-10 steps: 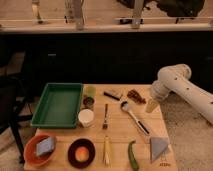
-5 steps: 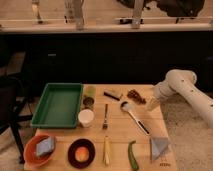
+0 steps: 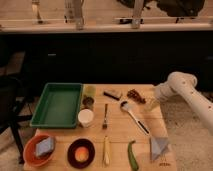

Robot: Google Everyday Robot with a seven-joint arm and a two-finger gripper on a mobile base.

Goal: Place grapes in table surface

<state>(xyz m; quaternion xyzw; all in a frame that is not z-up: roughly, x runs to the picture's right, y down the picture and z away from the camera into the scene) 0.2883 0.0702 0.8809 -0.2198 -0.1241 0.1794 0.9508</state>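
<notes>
One bunch of grapes (image 3: 136, 96) sits on the surface (image 3: 117, 135) near its far right corner, just behind the spoon (image 3: 134, 116). The pincer (image 3: 151, 104) hangs right beside the grapes at the surface's right edge, with the arm coming in from the right. Honestly can't tell if it's open or closed.

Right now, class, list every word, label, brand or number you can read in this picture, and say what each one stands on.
None: no word, brand or number can be read.
A small dark mark at the front right corner of the table: cannot be made out.
The gripper, at the table's right edge beside the grapes: no label shows.
</notes>
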